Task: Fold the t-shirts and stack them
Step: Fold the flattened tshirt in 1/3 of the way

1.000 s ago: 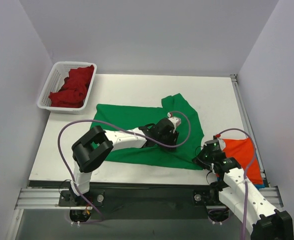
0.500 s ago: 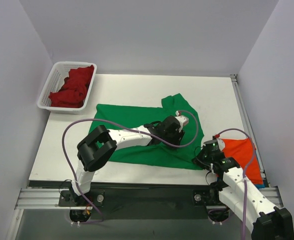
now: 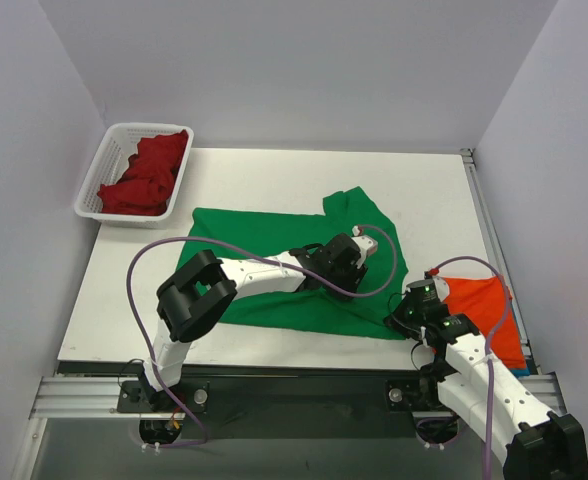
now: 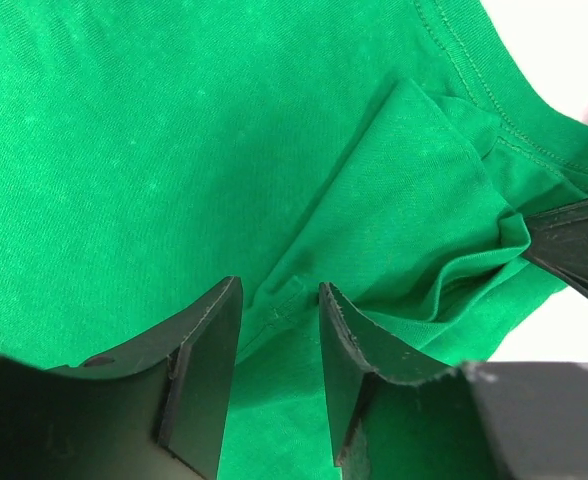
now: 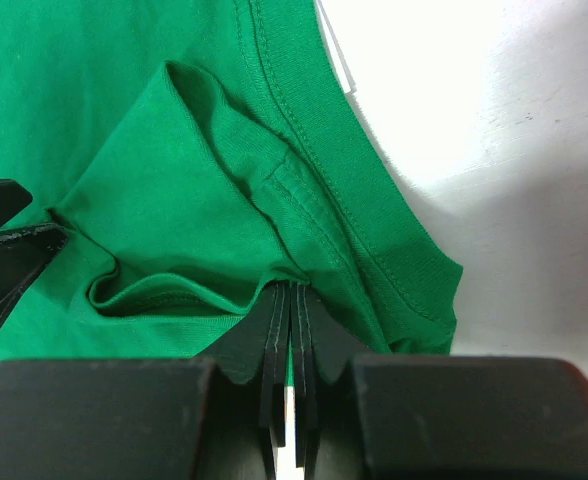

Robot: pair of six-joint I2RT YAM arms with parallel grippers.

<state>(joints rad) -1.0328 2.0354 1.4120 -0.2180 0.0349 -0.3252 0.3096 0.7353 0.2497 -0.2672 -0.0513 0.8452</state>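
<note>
One green t-shirt lay spread in the middle of the desk, mostly flat, but its near right corner was gathered into soft pleats. The cloth was a thin matte knit with a double-stitched hem, and it folded into rounded ridges, not sharp creases.

The right claw was pressed together on this corner and pinched only the narrow edge of the hem. The left claw stood just beside it over the same shirt. Its flat black fingers were spread a little, with one raised ridge of cloth lying between them, not squeezed.

I judged two risks. The right claw's hold was thin, so a pull across the desk could let the hem slip out. The left claw, if it closed there, could catch the bunched layers together, and the fold would come out crooked.

An orange t-shirt lay at the right edge of the desk, near the right arm. A dark red t-shirt sat crumpled in the white slotted basket at the far left corner, well apart.
</note>
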